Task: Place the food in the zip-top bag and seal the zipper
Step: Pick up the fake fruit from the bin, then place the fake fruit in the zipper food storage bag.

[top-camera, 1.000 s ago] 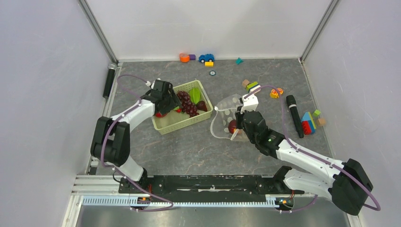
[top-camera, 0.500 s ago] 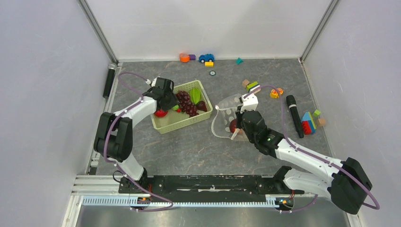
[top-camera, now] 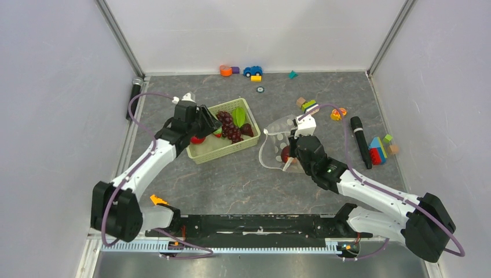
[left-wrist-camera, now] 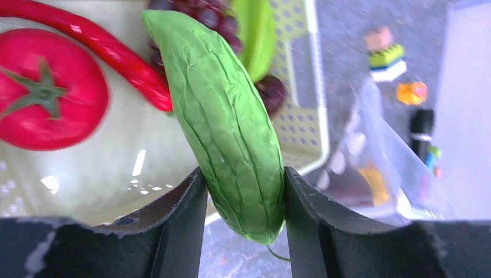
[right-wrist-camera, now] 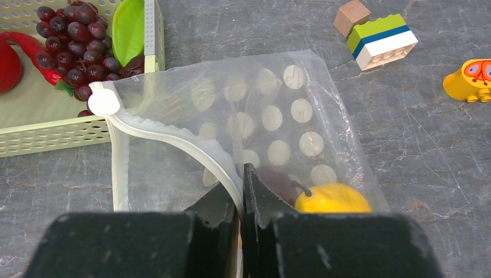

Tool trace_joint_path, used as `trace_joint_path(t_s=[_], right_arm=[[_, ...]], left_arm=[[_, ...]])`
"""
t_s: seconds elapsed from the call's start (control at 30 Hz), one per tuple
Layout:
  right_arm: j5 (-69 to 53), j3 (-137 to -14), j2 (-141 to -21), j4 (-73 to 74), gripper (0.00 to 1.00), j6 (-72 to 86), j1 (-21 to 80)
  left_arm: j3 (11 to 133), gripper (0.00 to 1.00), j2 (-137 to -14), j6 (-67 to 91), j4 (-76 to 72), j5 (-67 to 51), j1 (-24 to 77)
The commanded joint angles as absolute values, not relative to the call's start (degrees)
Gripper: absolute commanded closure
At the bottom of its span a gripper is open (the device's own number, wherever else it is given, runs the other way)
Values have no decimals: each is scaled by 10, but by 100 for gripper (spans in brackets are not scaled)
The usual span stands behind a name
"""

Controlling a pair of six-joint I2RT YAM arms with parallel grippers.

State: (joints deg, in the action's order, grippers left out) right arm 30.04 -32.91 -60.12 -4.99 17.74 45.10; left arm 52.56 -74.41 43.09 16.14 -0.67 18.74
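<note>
My left gripper (top-camera: 202,128) (left-wrist-camera: 243,179) is shut on a green cucumber (left-wrist-camera: 223,116) and holds it over the left end of the pale green basket (top-camera: 223,152). A tomato (left-wrist-camera: 46,87), red chili (left-wrist-camera: 98,46), grapes (top-camera: 227,124), green leaf (top-camera: 239,117) and a dark brown piece (right-wrist-camera: 136,65) lie in the basket. My right gripper (top-camera: 292,149) (right-wrist-camera: 242,174) is shut on the zipper (right-wrist-camera: 173,136) of the dotted zip-top bag (top-camera: 278,139) (right-wrist-camera: 278,116) and holds its mouth open toward the basket. The white slider (right-wrist-camera: 104,101) sits at the strip's end. A yellow fruit (right-wrist-camera: 333,200) and a dark red piece (right-wrist-camera: 278,182) lie inside the bag.
A black microphone (top-camera: 360,142) and stacked blocks (top-camera: 379,149) lie right of the bag. More blocks (right-wrist-camera: 382,40) and an orange toy (right-wrist-camera: 470,81) lie behind it. A blue car (top-camera: 252,70) stands by the back wall. A black cylinder (top-camera: 134,98) lies at the left edge.
My left arm has swung its elbow toward the near edge and the gripper has closed on the cucumber and lifted it above the basket. The right arm and bag have not moved.
</note>
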Motion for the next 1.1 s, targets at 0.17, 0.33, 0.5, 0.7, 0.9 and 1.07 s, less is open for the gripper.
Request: trace_joint_path(t_s=[0.17, 0.33, 0.5, 0.7, 0.9, 1.07], right_arm=[[295, -350, -593, -54, 90, 187, 451], [291, -348, -591, -54, 90, 188, 451], [288, -349, -589, -51, 90, 190, 451], [288, -351, -589, -52, 90, 190, 451], [268, -344, -582, -62, 90, 189, 451], [247, -337, -564, -67, 90, 189, 451]], left_arm=[[483, 80, -684, 392, 80, -233, 260], [473, 78, -693, 348, 48, -334, 330], [434, 76, -691, 333, -18, -437, 373], [410, 76, -690, 303, -43, -461, 422], [449, 78, -759, 335, -62, -392, 425], [511, 79, -845, 345, -71, -365, 425]])
